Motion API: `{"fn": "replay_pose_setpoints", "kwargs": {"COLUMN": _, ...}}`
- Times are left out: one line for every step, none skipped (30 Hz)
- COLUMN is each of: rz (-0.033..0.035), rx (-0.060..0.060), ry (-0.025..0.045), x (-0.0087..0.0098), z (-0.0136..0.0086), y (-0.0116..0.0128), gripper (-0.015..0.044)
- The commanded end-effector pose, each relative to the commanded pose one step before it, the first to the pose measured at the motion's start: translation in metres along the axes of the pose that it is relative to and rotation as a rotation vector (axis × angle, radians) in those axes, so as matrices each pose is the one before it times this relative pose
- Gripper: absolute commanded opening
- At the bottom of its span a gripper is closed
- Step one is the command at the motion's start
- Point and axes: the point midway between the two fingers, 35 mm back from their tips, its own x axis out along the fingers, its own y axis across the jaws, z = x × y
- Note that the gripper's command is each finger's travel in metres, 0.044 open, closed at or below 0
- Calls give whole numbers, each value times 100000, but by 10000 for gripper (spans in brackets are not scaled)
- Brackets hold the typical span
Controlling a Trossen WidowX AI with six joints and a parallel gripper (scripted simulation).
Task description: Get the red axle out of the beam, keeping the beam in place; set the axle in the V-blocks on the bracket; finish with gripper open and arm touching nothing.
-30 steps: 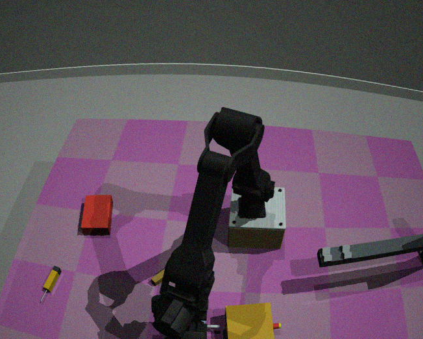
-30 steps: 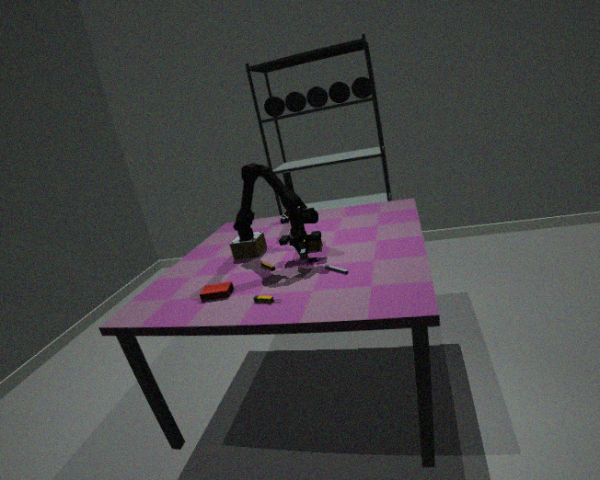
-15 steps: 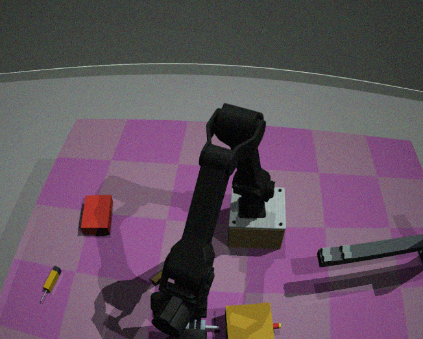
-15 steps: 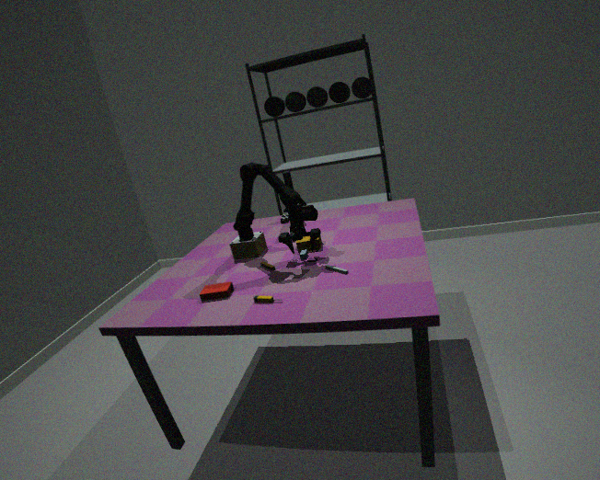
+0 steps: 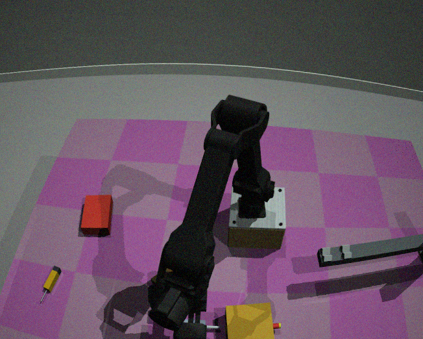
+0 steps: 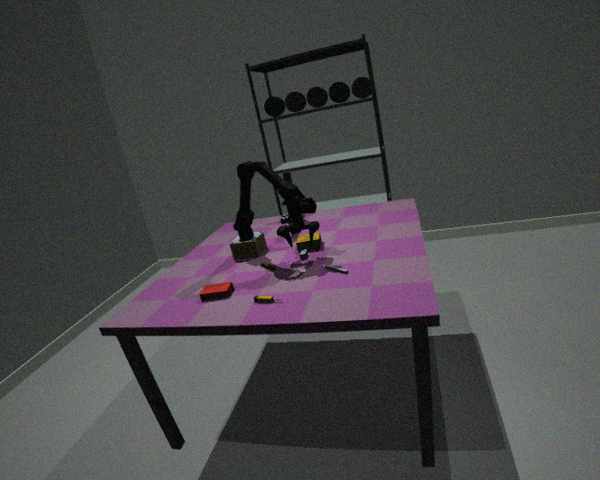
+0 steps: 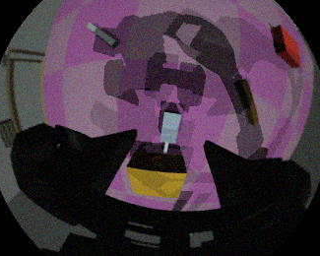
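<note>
Reaching in from bench (image 5: 350,197) (image 6: 269,328) (image 7: 78,89) left edge (exterior view): gripper (image 5: 190,325) (image 6: 301,245) (image 7: 171,139) spread, empty, around or above pale end block (image 5: 203,322) (image 6: 303,255) (image 7: 170,127). Beyond: red axle (image 5: 276,325) (image 7: 166,147) still through beam (image 5: 250,321) (image 6: 308,243) (image 7: 158,183). Probably pre-grasp; next, align, close, draw straight out without dragging beam. Toward far edge: V-blocks (image 5: 346,251) (image 6: 284,219), unfilled.

Workshop or lab type space, plain grey walls, metal shelving unit (image 6: 385,170) bearing row of dark discs (image 6: 317,97), checkered worktable (image 5: 353,197) (image 6: 398,289) (image 7: 78,94), mounted robot arm (image 5: 207,182) (image 6: 244,196), screwdriver (image 5: 52,280) (image 6: 264,299) on tabletop.
</note>
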Motion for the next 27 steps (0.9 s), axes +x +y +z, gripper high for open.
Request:
{"fn": "replay_pose_setpoints", "kwargs": {"rz": 395, "rx": 453, "ry": 96, "x": -874, "z": 40, "y": 137, "gripper": 440}}
{"fn": "replay_pose_setpoints", "kwargs": {"rz": 1, "rx": 0, "ry": 0, "x": -220, "z": 0, "y": 1, "gripper": 440}}
{"fn": "replay_pose_setpoints", "kwargs": {"rz": 1, "rx": 0, "ry": 0, "x": -220, "z": 0, "y": 1, "gripper": 440}}
{"fn": "replay_pose_setpoints", "kwargs": {"rz": 1, "rx": 0, "ry": 0, "x": -221, "z": 0, "y": 1, "gripper": 440}}
{"fn": "replay_pose_setpoints", "kwargs": {"rz": -385, "rx": -560, "ry": -75, "x": 649, "z": -280, "y": -58, "gripper": 440}}
{"fn": "replay_pose_setpoints", "kwargs": {"rz": 25, "rx": -222, "ry": 40, "x": -10, "z": -499, "y": 156, "gripper": 440}}
{"fn": "replay_pose_setpoints", "kwargs": {"rz": 34, "rx": -312, "ry": 57, "x": -14, "z": -705, "y": 208, "gripper": 440}}
{"fn": "replay_pose_setpoints", "kwargs": {"rz": -3, "rx": -1622, "ry": -354, "x": -102, "z": -932, "y": 176, "gripper": 440}}
{"fn": "replay_pose_setpoints", "kwargs": {"rz": 154, "rx": -627, "ry": 79, "x": -6, "z": -907, "y": 247, "gripper": 440}}
{"fn": "replay_pose_setpoints", "kwargs": {"rz": 59, "rx": -411, "ry": 55, "x": -21, "z": -1001, "y": 227, "gripper": 440}}
{"fn": "replay_pose_setpoints", "kwargs": {"rz": 56, "rx": -415, "ry": 138, "x": -21, "z": -1193, "y": 245, "gripper": 440}}
{"fn": "replay_pose_setpoints", "kwargs": {"rz": 57, "rx": -481, "ry": 163, "x": -24, "z": -1388, "y": 233, "gripper": 440}}
{"fn": "replay_pose_setpoints", "kwargs": {"rz": -386, "rx": -1386, "ry": -318, "x": -61, "z": -1452, "y": 49, "gripper": 440}}
{"fn": "replay_pose_setpoints", "kwargs": {"rz": 121, "rx": -411, "ry": 227, "x": -27, "z": -1513, "y": 163, "gripper": 440}}
{"fn": "replay_pose_setpoints", "kwargs": {"rz": 110, "rx": -427, "ry": 243, "x": -26, "z": -1575, "y": 101, "gripper": 440}}
{"fn": "replay_pose_setpoints", "kwargs": {"rz": 93, "rx": -430, "ry": 252, "x": -24, "z": -1586, "y": 31, "gripper": 440}}
{"fn": "replay_pose_setpoints", "kwargs": {"rz": 76, "rx": -431, "ry": 258, "x": -21, "z": -1583, "y": -40, "gripper": 440}}
{"fn": "replay_pose_setpoints", "kwargs": {"rz": 58, "rx": -431, "ry": 263, "x": -19, "z": -1577, "y": -111, "gripper": 440}}
{"fn": "replay_pose_setpoints", "kwargs": {"rz": 39, "rx": -430, "ry": 266, "x": -17, "z": -1565, "y": -180, "gripper": 440}}
{"fn": "replay_pose_setpoints", "kwargs": {"rz": 18, "rx": -347, "ry": 217, "x": -11, "z": -1251, "y": -195, "gripper": 440}}
{"fn": "replay_pose_setpoints", "kwargs": {"rz": 5, "rx": -210, "ry": 132, "x": -6, "z": -753, "y": -139, "gripper": 440}}
{"fn": "replay_pose_setpoints", "kwargs": {"rz": 1, "rx": -70, "ry": 44, "x": -2, "z": -250, "y": -50, "gripper": 440}}
{"fn": "replay_pose_setpoints", "kwargs": {"rz": 0, "rx": 0, "ry": 0, "x": 0, "z": 0, "y": 0, "gripper": 440}}
{"fn": "replay_pose_setpoints", "kwargs": {"rz": 0, "rx": 0, "ry": 0, "x": 0, "z": 0, "y": 0, "gripper": 440}}
{"fn": "replay_pose_setpoints", "kwargs": {"rz": 0, "rx": 0, "ry": 0, "x": 0, "z": 0, "y": 0, "gripper": 440}}
{"fn": "replay_pose_setpoints", "kwargs": {"rz": 0, "rx": 0, "ry": 0, "x": 0, "z": 0, "y": 0, "gripper": 440}}
{"fn": "replay_pose_setpoints", "kwargs": {"rz": 0, "rx": 0, "ry": 0, "x": 27, "z": 0, "y": 2, "gripper": 440}}
